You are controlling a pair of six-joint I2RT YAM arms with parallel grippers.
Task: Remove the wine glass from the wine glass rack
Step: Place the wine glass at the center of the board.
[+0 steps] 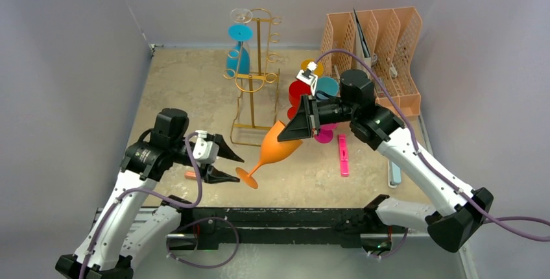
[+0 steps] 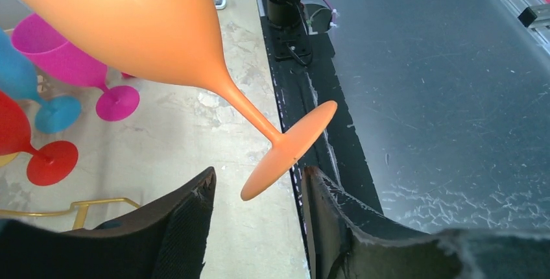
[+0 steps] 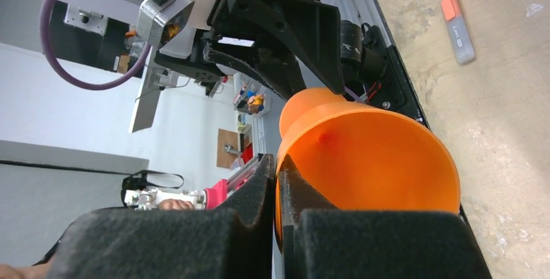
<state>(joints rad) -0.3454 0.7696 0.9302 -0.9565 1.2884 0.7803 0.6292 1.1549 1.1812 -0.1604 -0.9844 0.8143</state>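
An orange wine glass (image 1: 275, 146) (image 2: 162, 26) hangs tilted in the air in front of the gold wine glass rack (image 1: 258, 78), bowl up and to the right, foot down and to the left. My right gripper (image 1: 286, 137) (image 3: 277, 170) is shut on the rim of its bowl (image 3: 376, 156), one finger inside and one outside. My left gripper (image 1: 240, 169) (image 2: 258, 176) is open, with the glass's round foot (image 2: 288, 149) between its fingers and close to the right one. A blue glass (image 1: 237, 55) and a clear glass (image 1: 241, 15) hang on the rack.
Red (image 1: 298, 91), teal (image 1: 326, 86), magenta (image 1: 322, 135) and yellow (image 1: 311, 66) glasses stand right of the rack. A peach file organiser (image 1: 382, 45) is at the back right. A pink marker (image 1: 342, 154) lies on the table. The black base rail (image 1: 285, 217) runs along the near edge.
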